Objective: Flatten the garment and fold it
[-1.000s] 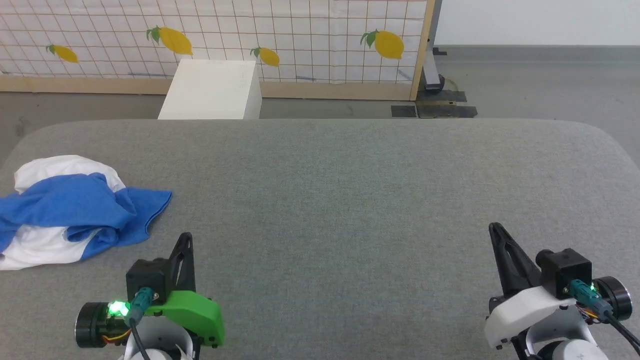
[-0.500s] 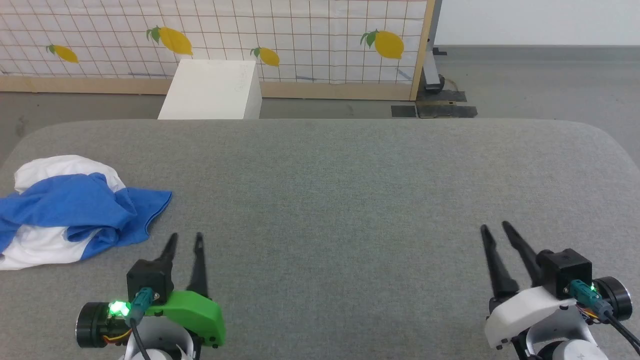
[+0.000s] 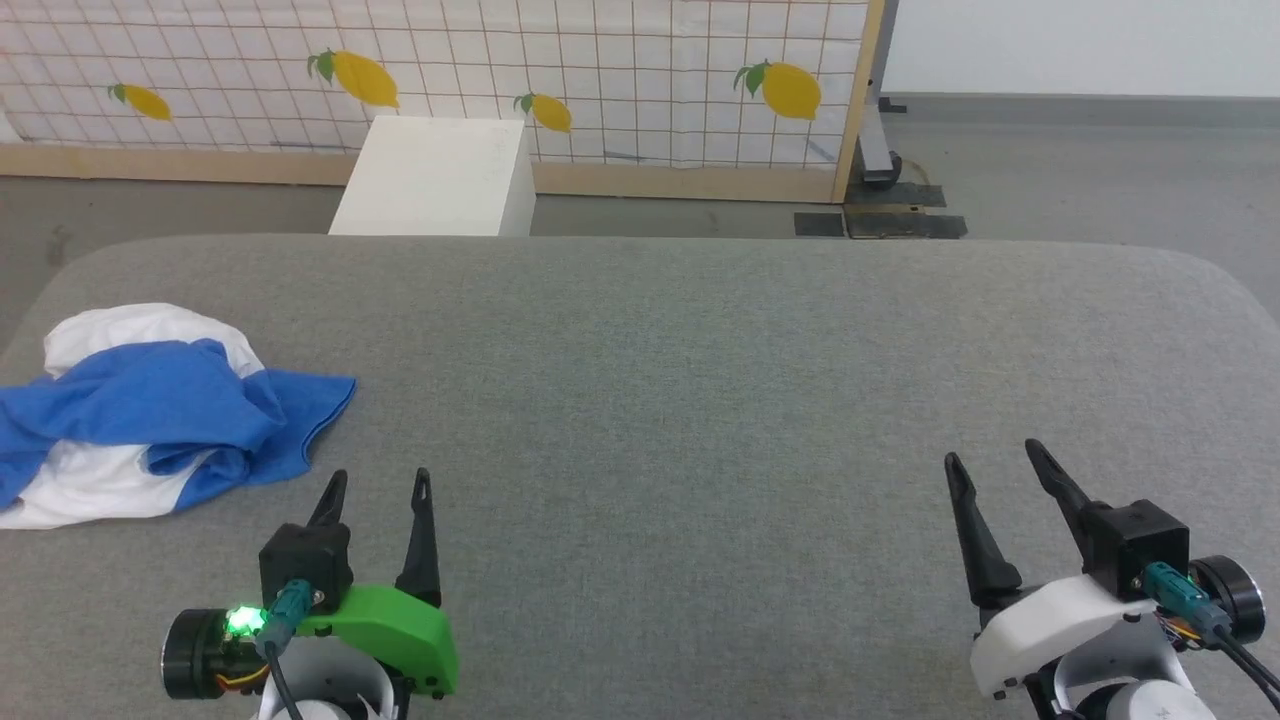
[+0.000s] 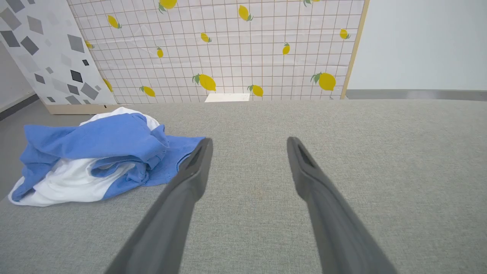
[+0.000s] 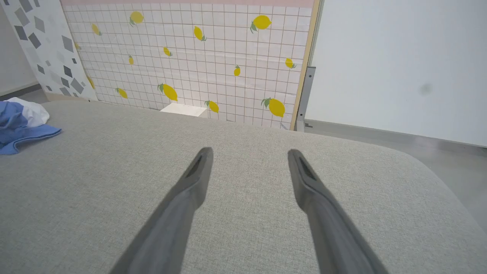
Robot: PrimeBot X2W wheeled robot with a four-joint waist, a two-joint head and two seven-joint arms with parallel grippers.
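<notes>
**Both pairs of fingers have swung open; shirt untouched**

Shut a second ago, the left gripper (image 3: 380, 475) and right gripper (image 3: 991, 452) now hold their fingers wide apart over bare table (image 3: 700, 380), gripping nothing. The garment (image 3: 170, 410) lies crumpled at the table's left edge, so flattening and folding both remain. Its heap runs roughly left-to-right, with a blue flap pointing toward the table's middle.

Left gripper (image 3: 378, 480), lower left in head view: jaws spread wide, nothing between them. Fingers (image 3: 421, 540) dark, pointing forward. Green wrist housing (image 3: 395, 630), green lamp (image 3: 238, 620) lit at its side. Right gripper (image 3: 993, 455), lower right: jaws equally wide, empty, fingers leaning slightly left. White housing (image 3: 1040, 620). Grippers well apart.
</notes>
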